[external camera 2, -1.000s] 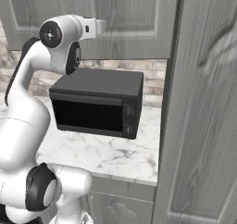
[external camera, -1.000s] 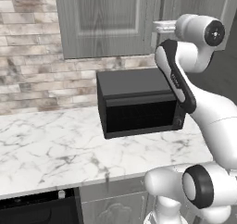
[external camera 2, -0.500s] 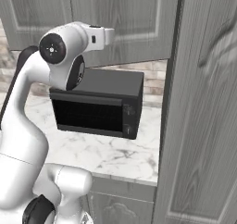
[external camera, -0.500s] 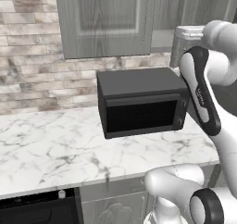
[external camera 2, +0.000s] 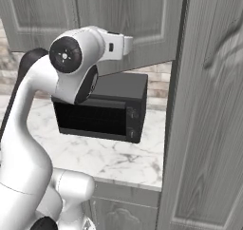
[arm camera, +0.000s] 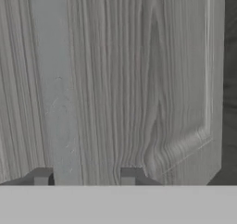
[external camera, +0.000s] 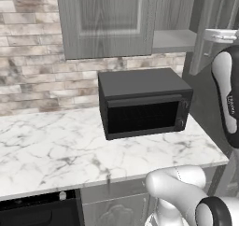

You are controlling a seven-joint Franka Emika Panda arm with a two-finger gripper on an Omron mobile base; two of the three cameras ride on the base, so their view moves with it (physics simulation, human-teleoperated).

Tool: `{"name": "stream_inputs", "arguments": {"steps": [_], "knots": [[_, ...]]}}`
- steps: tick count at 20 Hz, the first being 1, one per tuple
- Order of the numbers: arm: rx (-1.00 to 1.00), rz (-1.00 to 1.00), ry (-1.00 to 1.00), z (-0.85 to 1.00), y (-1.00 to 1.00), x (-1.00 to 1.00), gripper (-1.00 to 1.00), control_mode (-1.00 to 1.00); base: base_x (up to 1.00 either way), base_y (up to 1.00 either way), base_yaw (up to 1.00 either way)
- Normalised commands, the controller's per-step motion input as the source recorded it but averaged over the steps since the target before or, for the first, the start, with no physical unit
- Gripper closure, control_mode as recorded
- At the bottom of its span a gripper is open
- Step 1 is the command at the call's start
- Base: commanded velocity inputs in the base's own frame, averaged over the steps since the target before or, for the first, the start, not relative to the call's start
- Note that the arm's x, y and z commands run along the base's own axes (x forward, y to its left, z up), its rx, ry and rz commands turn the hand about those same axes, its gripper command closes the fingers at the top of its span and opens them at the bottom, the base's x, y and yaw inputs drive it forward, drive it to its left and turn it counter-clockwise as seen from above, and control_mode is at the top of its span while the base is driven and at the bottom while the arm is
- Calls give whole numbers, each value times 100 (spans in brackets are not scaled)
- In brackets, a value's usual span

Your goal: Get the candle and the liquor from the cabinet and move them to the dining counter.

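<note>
Hand view: gripper [arm camera: 87, 177], fingertips slightly apart and holding nothing, faces a panelled door of the cabinet [arm camera: 139, 79] filling the frame. The door is rigid and likely swings easily; its edge suits pushing. Candle and liquor are unseen, presumably inside.

No readable text anywhere (faint marking on arm [external camera: 230, 107], too blurred)

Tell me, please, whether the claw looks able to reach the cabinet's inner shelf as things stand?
Probably not yet. The claw faces the panel of the open cabinet door at close range, so the door stands between it and the inner shelf; it would likely have to swing round the door first.
</note>
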Motion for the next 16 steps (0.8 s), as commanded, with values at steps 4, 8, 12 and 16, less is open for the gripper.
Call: {"name": "stream_inputs", "arguments": {"steps": [4, 8, 12, 16], "knots": [[0, -1, 4, -12, -5, -39, -100, -100, 0, 0, 0], [-9, 4, -16, 0, 34, -86, -100, -100, 0, 0, 0], [-12, 1, -26, 0, 46, -100, -100, -100, 0, 0, 0], [-17, -2, -19, 0, 67, -89, -100, -100, 0, 0, 0]]}}
